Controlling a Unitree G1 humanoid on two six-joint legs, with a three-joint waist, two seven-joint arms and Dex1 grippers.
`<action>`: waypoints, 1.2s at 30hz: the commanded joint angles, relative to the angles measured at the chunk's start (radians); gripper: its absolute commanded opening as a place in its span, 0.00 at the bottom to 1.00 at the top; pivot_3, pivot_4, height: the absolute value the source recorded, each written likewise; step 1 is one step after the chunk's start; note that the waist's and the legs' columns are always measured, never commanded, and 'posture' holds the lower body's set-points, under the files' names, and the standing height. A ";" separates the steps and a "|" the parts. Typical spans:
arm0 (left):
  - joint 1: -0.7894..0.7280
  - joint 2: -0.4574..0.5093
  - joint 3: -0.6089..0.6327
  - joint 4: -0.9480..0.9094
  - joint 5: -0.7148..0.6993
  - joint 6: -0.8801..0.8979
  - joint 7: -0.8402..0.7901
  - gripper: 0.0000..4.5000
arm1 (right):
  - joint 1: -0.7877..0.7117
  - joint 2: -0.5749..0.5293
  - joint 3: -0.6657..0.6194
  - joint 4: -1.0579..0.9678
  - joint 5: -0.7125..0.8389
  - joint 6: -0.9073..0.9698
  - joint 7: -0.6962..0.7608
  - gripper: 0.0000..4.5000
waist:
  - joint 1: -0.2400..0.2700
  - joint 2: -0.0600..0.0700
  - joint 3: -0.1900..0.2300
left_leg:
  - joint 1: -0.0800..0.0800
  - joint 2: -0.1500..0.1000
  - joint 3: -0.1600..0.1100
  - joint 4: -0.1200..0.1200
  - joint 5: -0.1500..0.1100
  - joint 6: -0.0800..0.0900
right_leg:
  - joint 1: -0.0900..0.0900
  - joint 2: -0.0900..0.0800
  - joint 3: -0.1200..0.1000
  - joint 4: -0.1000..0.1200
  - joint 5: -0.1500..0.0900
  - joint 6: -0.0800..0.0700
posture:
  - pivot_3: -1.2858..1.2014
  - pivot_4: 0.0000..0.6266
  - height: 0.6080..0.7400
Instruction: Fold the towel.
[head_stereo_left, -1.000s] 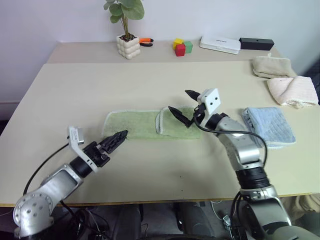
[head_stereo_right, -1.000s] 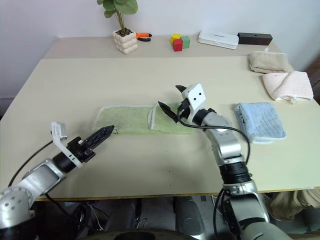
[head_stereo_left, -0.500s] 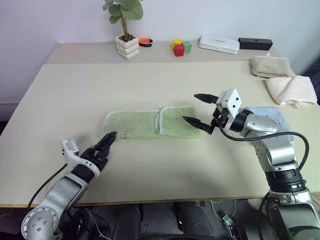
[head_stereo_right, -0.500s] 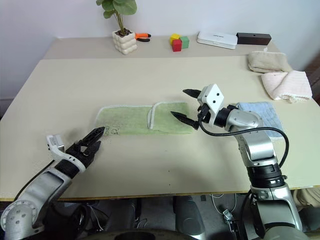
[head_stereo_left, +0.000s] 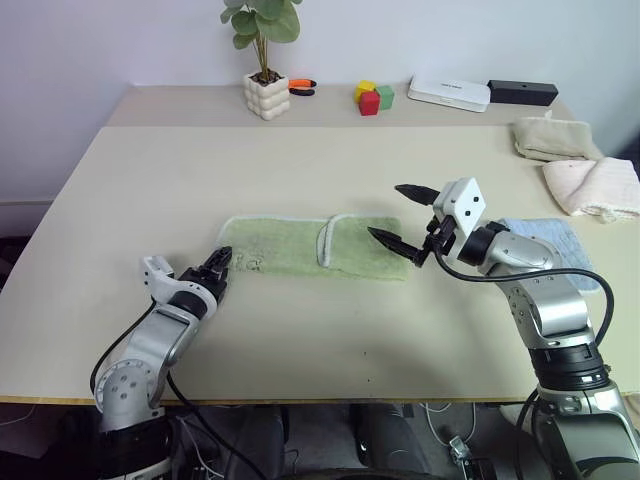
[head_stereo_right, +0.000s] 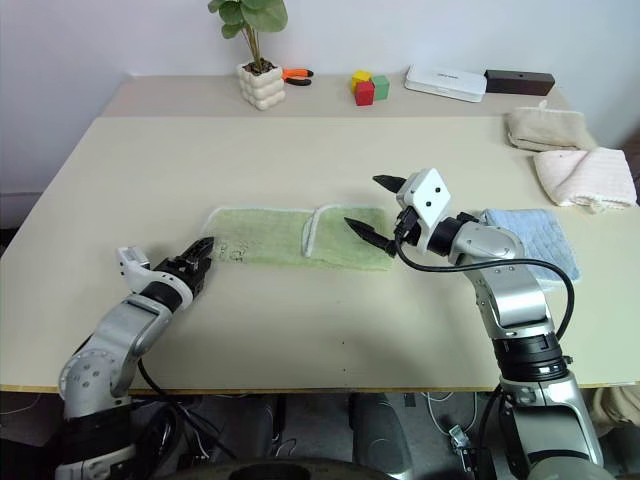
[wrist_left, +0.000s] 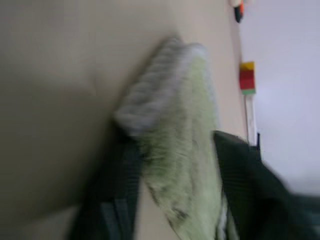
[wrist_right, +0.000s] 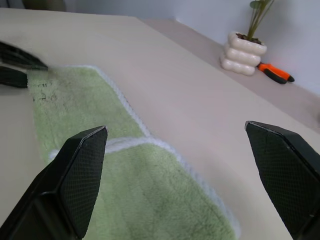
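From the head cameras, the light-green towel (head_stereo_left: 305, 248) lies flat in the middle of the beige table (head_stereo_left: 300, 160), its right third already folded over so a white-edged flap crosses it. The left gripper (head_stereo_left: 216, 266) is down at the towel's left end, its fingers on the corner near the dark marking. The right gripper (head_stereo_left: 400, 215) hovers just off the towel's right end, its two fingers spread wide and holding nothing. To the right of the towel rests a folded light blue towel (head_stereo_right: 535, 240), and further off a cream-pink one (head_stereo_right: 585, 175) and a beige one (head_stereo_right: 545, 127).

The left wrist camera is blurred, but the towel's white-stitched corner (wrist_left: 165, 95) sits between the dark fingers (wrist_left: 240, 175), which look close upon it; I cannot tell for certain that they have pinched it.

In the right wrist view the fingers (wrist_right: 80, 170) stand well apart above the flap edge (wrist_right: 135, 144).

My worry: if the left grip catches only the edging, the corner may slip free once lifted. And with one corner carried alone, the end could fold over skewed.
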 joint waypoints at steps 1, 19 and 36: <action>-0.016 0.012 -0.014 0.005 0.018 0.032 -0.047 0.02 | 0.009 -0.046 -0.065 -0.002 -0.012 -0.032 -0.001 1.00 | 0.003 0.000 0.000 | 0.000 0.000 0.000 0.000 0.000 0.000 | 0.000 0.000 0.000 0.000 0.001 0.001 | 0.52 0.24 1.00; -0.415 0.173 -0.531 -0.016 0.649 0.060 -0.794 0.01 | 0.230 -0.247 -0.320 -0.038 0.095 0.056 0.097 1.00 | -0.004 0.000 0.001 | -0.001 -0.001 0.001 -0.001 0.000 0.000 | -0.001 0.001 0.001 -0.002 0.001 0.002 | 0.52 0.24 1.00; -0.553 -0.066 -0.701 0.388 1.062 -0.112 -1.158 0.01 | 0.286 -0.247 -0.377 -0.167 0.092 0.134 0.024 1.00 | -0.002 0.000 0.001 | -0.002 -0.001 0.001 -0.001 0.000 0.000 | -0.001 0.000 0.001 -0.004 0.001 0.004 | 0.52 0.24 1.00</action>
